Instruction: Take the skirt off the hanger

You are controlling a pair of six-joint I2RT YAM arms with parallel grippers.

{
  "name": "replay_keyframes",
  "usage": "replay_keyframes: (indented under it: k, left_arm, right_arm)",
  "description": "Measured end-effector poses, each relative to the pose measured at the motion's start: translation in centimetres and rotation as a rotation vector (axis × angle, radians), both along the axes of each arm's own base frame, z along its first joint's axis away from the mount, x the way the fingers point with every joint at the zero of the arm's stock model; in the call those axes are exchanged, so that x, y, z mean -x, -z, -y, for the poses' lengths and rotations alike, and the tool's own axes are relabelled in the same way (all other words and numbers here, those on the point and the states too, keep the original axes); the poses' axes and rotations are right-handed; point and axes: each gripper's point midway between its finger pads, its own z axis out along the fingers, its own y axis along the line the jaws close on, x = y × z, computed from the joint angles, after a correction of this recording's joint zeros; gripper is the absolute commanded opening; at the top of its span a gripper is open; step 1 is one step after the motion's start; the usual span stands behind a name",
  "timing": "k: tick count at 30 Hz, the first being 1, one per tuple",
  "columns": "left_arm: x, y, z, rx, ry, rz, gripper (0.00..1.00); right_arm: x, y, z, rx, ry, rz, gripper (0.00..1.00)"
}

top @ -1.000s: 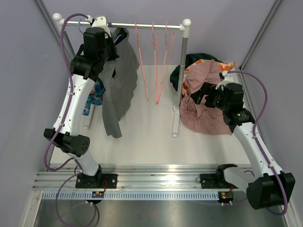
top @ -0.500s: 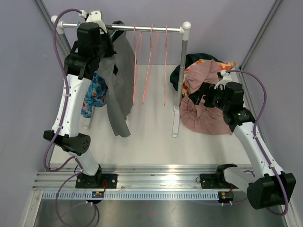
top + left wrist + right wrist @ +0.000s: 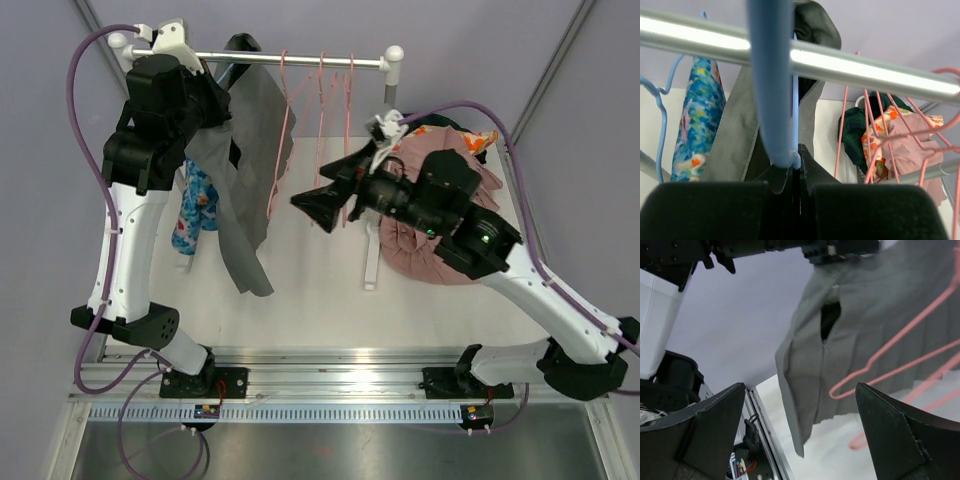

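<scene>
The grey pleated skirt (image 3: pixel 245 170) hangs from a blue hanger (image 3: pixel 771 90) hooked over the silver rail (image 3: pixel 300 58). My left gripper (image 3: pixel 222 92) is up at the rail; in the left wrist view (image 3: pixel 796 161) it is shut on the blue hanger's lower end, with the skirt (image 3: pixel 737 135) just behind. My right gripper (image 3: pixel 312 205) is open and empty, pointing left at the skirt, a short way from its right edge. In the right wrist view (image 3: pixel 800 440) the skirt (image 3: pixel 875 325) hangs ahead between the spread fingers (image 3: pixel 705 430).
Several empty pink hangers (image 3: pixel 325 110) hang on the rail right of the skirt, close to my right gripper. A colourful garment (image 3: pixel 195 210) hangs left of the skirt. A pile of clothes (image 3: pixel 410 252) lies at the right, behind the rack's upright (image 3: pixel 372 250).
My right arm has swung left from the clothes pile to the middle, gripper open towards the skirt. My left arm has risen and shifted left, and the skirt and pink hangers have swung.
</scene>
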Motion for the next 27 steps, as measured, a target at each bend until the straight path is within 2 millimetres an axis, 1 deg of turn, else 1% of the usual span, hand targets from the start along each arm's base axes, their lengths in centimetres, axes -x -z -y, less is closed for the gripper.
replay_keyframes:
  k: [1, 3, 4, 5, 6, 7, 9, 11, 12, 13, 14, 15, 16, 17, 21, 22, 24, 27]
  left_arm:
    - [0.2, 0.2, 0.1, 0.004, 0.004, -0.006, 0.00]
    - [0.4, 0.5, 0.2, 0.011, 0.011, -0.015, 0.00]
    - [0.5, 0.7, 0.3, 0.013, 0.014, -0.021, 0.00]
    - [0.6, 0.8, 0.3, 0.015, 0.017, -0.026, 0.00]
    - [0.7, 1.0, 0.3, 0.015, 0.019, -0.032, 0.00]
    - [0.8, 1.3, 0.4, 0.015, 0.022, -0.038, 0.00]
    - [0.9, 1.6, 0.4, 0.013, 0.026, -0.046, 0.00]
    - [1.1, 1.7, 0.4, 0.012, 0.027, -0.051, 0.00]
    - [1.3, 1.8, 0.3, 0.008, 0.028, -0.055, 0.00]
    - [1.4, 1.9, 0.3, 0.004, 0.029, -0.059, 0.00]
    - [1.5, 1.9, 0.2, 0.004, 0.029, -0.059, 0.00]
    - [1.6, 1.8, 0.2, 0.004, 0.028, -0.056, 0.00]
    - [1.6, 1.6, 0.2, 0.003, 0.028, -0.047, 0.00]
    - [1.4, 1.3, 0.0, -0.003, 0.020, -0.032, 0.00]
    - [1.8, 0.7, -2.0, -0.026, -0.050, -0.008, 0.00]
    - [2.0, 0.6, -2.1, -0.024, -0.056, -0.002, 0.00]
    - [2.3, 0.9, -2.1, -0.027, -0.055, -0.007, 0.00]
    - [2.8, 1.6, -2.0, -0.036, -0.052, -0.030, 0.00]
  right_arm:
    - [0.8, -0.8, -1.7, -0.004, -0.029, 0.014, 1.00]
    - [1.0, -1.1, -5.5, 0.014, -0.055, 0.015, 0.99]
    - [0.7, -1.0, -7.5, 0.026, -0.058, 0.012, 1.00]
    - [0.5, -0.4, -9.5, 0.046, -0.063, 0.004, 0.99]
    - [0.0, 0.4, -11.3, 0.065, -0.061, -0.006, 0.99]
    - [-0.3, 1.3, -12.7, 0.083, -0.063, -0.016, 0.99]
    - [-1.0, 4.1, -15.4, 0.142, -0.061, -0.048, 0.99]
    - [-1.6, 7.1, -17.2, 0.199, -0.055, -0.079, 0.99]
    - [-1.9, 8.4, -17.7, 0.223, -0.048, -0.094, 0.95]
    - [-2.1, 9.5, -18.0, 0.246, -0.043, -0.106, 0.88]
    - [-2.2, 10.2, -18.2, 0.262, -0.033, -0.115, 0.45]
    - [-2.3, 10.7, -18.3, 0.272, -0.028, -0.119, 0.27]
    - [-2.1, 11.0, -18.3, 0.276, -0.032, -0.136, 0.13]
    - [-2.0, 11.6, -18.0, 0.297, -0.008, -0.153, 0.01]
    - [-2.8, 12.0, -17.3, 0.300, 0.077, -0.176, 0.00]
    - [-2.7, 12.0, -17.4, 0.296, 0.082, -0.172, 0.00]
    - [-2.0, 11.9, -17.3, 0.294, 0.094, -0.163, 0.00]
    - [-0.2, 11.6, -16.9, 0.302, 0.122, -0.148, 0.00]
